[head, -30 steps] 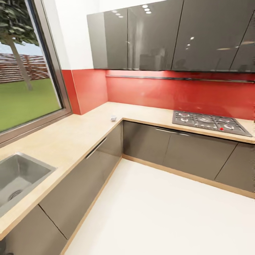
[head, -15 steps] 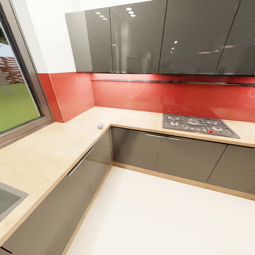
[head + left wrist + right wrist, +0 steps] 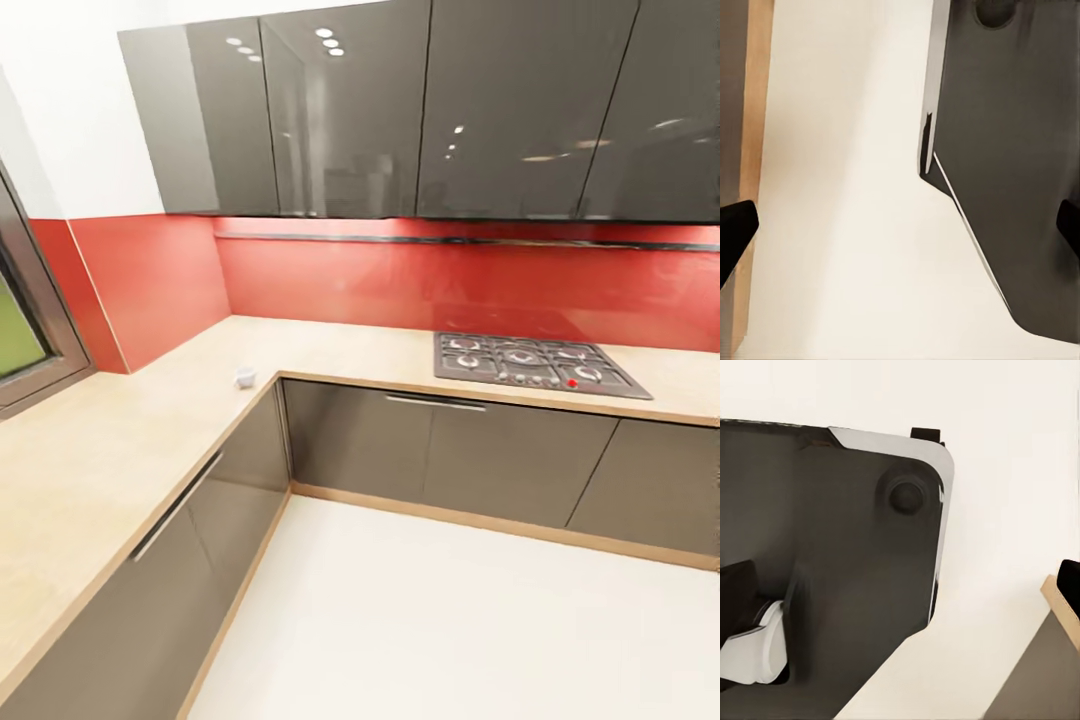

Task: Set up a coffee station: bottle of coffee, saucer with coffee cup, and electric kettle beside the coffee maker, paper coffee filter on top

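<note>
Overhead, grey wall cabinets point(image 3: 400, 110); L-shaped countertop point(image 3: 120, 450) below, gas hob point(image 3: 535, 362) inset. Small white coffee cup point(image 3: 245, 377) stands at the counter's inner corner: probably light, brittle; pinch the rim. My jaws spread, empty.

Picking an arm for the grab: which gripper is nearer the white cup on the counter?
Left, likely. The white cup sits on the robot's left; left gripper and right gripper both hang open over the floor.
</note>
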You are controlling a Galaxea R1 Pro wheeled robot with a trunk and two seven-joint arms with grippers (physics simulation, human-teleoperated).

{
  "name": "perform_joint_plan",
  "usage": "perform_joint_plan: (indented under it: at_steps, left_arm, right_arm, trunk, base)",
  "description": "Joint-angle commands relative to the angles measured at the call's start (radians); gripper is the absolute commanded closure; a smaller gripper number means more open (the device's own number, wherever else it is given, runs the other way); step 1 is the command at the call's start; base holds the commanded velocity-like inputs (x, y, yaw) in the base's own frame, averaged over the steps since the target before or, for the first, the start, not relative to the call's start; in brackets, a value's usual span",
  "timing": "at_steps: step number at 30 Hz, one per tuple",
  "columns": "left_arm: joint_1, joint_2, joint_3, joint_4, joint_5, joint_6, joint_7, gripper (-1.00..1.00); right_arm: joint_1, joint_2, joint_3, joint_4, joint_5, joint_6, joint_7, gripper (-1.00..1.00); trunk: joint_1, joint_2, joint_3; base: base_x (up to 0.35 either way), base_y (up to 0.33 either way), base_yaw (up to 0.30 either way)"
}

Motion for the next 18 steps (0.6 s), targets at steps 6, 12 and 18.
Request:
perform_joint_plan:
  at_steps: [6, 12, 18]
  left_arm:
    - [-0.001, -0.003, -0.008, 0.002, 0.009, -0.006, -0.001, -1.00]
    - [-0.001, -0.003, -0.008, 0.002, 0.009, -0.007, -0.001, -1.00]
    - [-0.001, -0.001, -0.008, 0.002, 0.009, -0.007, 0.000, -1.00]
  right_arm:
    - [0.000, 0.000, -0.002, -0.002, 0.009, 0.006, 0.004, -1.00]
    - [0.000, 0.000, -0.002, -0.002, 0.009, 0.006, 0.004, -1.00]
    - [0.000, 0.000, -0.002, -0.002, 0.009, 0.006, 0.004, -1.00]
  trunk:
    - [0.001, -0.002, 0.006]
    - [0.001, -0.002, 0.015]
    - [0.001, -0.002, 0.022]
  base:
    - [0.323, -0.104, -0.175]
    - [0.297, -0.188, -0.175]
    - [0.286, -0.208, -0.162]
